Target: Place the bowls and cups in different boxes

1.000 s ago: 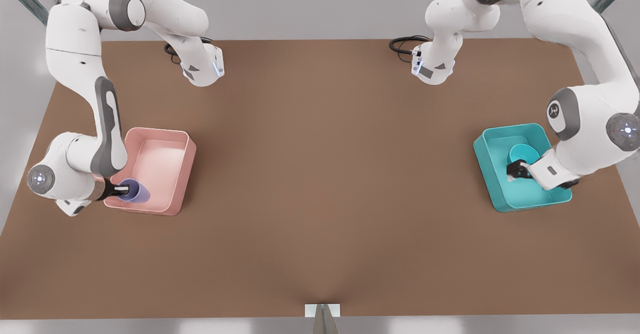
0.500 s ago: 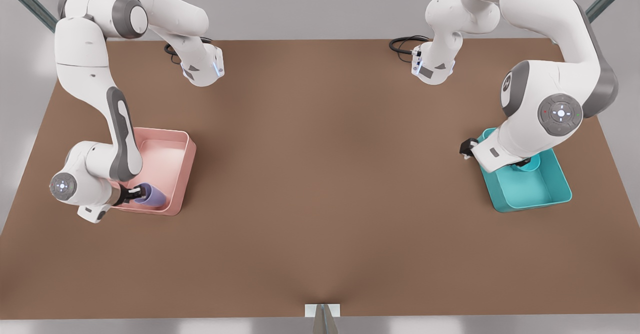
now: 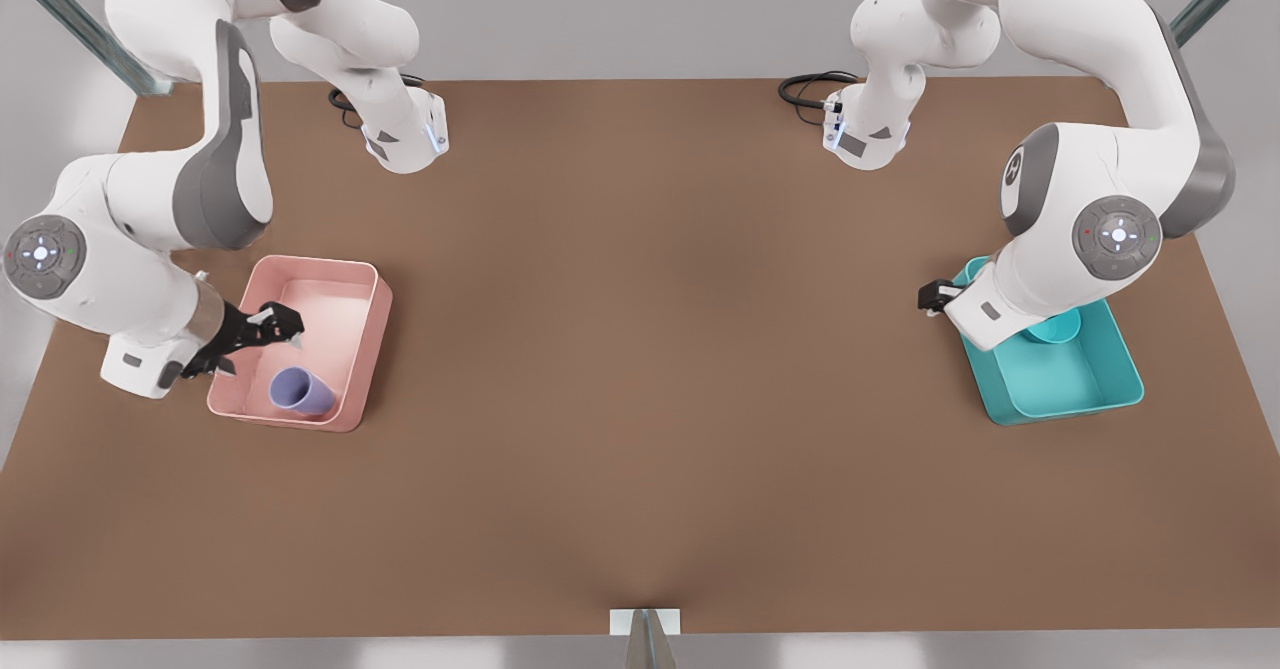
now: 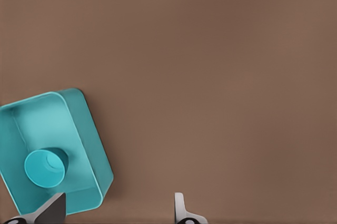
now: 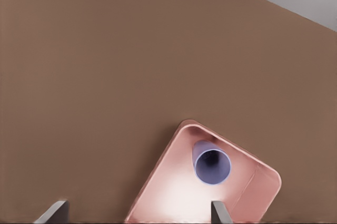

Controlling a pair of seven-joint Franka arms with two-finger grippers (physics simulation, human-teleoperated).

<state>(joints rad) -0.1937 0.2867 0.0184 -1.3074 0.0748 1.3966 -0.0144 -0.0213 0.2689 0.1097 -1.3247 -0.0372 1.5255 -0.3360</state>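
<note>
Lavender tapered cup [image 3: 300,391] stands in the pale pink plastic bin [image 3: 372,301], at 5 o'clock of the spread right gripper [image 3: 262,331]. Small teal bowl [image 3: 1056,329] lies in the teal plastic bin [image 3: 1112,389]; the left gripper [image 3: 934,299], fingers apart, hangs at 9 o'clock of the bowl.

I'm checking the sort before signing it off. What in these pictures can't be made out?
- Teal bowl, front view: mostly hidden behind the left arm's wrist; only a sliver shows inside the teal box.
- Left gripper, left wrist view: the picture's edge cuts off everything but the fingertips.
- Right gripper, right wrist view: likewise cut to fingertips.
- Lavender cup in the pink box, right wrist view: its base is hidden.
</note>
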